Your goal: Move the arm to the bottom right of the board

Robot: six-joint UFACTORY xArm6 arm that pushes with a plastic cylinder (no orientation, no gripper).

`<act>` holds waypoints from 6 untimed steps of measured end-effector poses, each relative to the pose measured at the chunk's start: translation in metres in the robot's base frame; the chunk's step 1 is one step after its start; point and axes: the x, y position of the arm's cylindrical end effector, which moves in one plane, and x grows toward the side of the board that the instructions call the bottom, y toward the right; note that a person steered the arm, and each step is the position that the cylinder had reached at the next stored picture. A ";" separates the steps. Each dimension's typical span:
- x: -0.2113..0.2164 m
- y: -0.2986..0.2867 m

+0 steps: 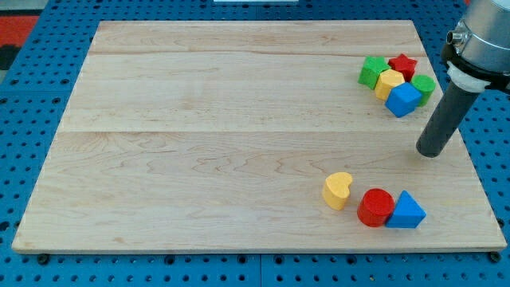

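Note:
My tip [431,152] is the lower end of a dark rod that comes down from the view's top right. It rests on the wooden board [199,159] near the right edge, below the upper cluster and above the lower group. At the bottom right lie a yellow heart [338,190], a red cylinder [375,207] and a blue triangle [406,211]; the red cylinder and blue triangle touch. My tip stands apart from all blocks.
A cluster sits at the top right: a green block [371,71], a red star [403,65], a yellow block [390,83], a blue cube [404,100] and a green cylinder [423,88]. A blue pegboard [24,119] surrounds the board.

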 end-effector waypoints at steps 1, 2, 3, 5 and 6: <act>0.001 0.000; 0.030 0.000; 0.063 0.001; 0.096 0.024; 0.122 -0.007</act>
